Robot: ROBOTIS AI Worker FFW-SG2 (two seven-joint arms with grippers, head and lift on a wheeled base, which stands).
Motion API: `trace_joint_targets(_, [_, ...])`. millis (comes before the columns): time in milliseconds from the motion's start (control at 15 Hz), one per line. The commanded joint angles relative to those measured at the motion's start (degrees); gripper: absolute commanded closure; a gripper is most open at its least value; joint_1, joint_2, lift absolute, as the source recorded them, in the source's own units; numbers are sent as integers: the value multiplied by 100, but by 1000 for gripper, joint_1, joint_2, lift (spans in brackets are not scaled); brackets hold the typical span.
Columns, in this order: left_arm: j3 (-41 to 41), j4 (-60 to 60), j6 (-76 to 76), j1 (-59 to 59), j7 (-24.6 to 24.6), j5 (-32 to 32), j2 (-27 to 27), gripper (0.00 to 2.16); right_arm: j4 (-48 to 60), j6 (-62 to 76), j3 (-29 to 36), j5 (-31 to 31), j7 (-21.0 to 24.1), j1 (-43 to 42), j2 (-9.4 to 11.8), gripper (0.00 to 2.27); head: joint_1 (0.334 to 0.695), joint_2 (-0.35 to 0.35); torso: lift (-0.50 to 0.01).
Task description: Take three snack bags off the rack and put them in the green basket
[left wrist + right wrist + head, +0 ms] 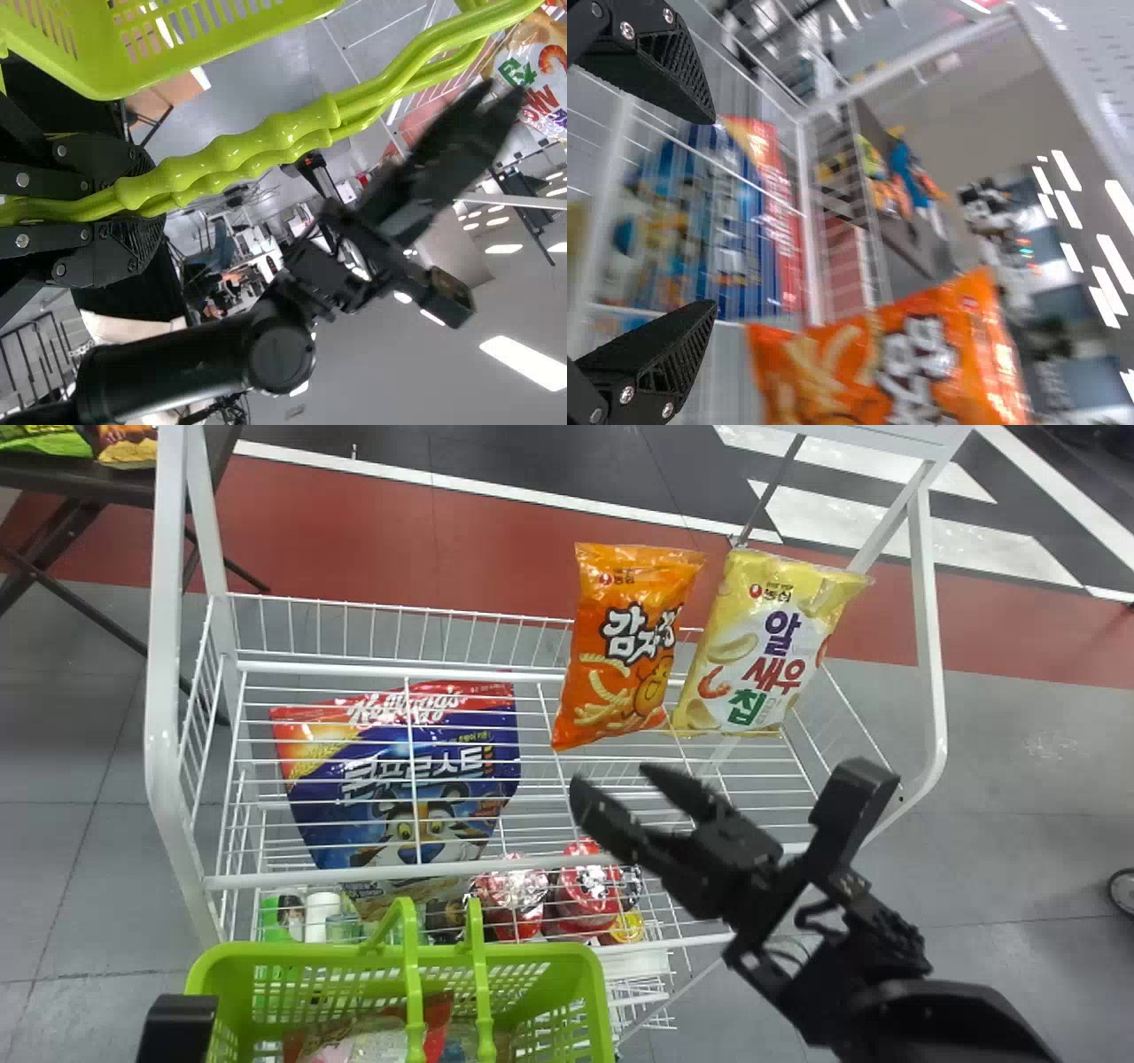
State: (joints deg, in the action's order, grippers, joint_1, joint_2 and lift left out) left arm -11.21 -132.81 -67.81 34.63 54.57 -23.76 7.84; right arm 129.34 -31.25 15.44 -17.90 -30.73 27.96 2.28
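Observation:
Two snack bags, one orange (625, 646) and one yellow and white (766, 646), stand side by side at the rear of the white wire rack (354, 666). My right gripper (617, 781) is open over the rack, in front of the orange bag and apart from it. In the right wrist view nothing is between the fingers of my right gripper (704, 212), and the orange bag (895, 354) lies beyond them. Part of my left gripper (177, 1027) shows beside the green basket (394, 954). The left wrist view has my left gripper (146, 202) shut on the basket's handles (257, 146). Packages lie inside the basket.
A blue and red cereal bag (399, 779) shows through the rack's wires, with red-lidded jars (586, 890) lower down. White posts (164, 691) rise at the rack's sides. A dark table (106, 480) with more bags stands at the far left.

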Motion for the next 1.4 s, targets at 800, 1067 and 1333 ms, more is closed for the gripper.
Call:
trace_joint_targets(800, [40,62,-18,-141,-60,-67,192,1237,-3372,1441,-621,1535,1763,-2875,45,923,695,-350,-22])
trace_joint_targets(1067, [23,124,-35,-202,-87,-85,183,1237,-3222,1477,-542,1429,1438,-2726,53,2162,695,-350,-22])
trace_joint_targets(1333, [23,115,-35,-193,-87,-76,165,1237,-2449,1582,-507,1262,1218,-2154,53,2165,695,-350,-22])
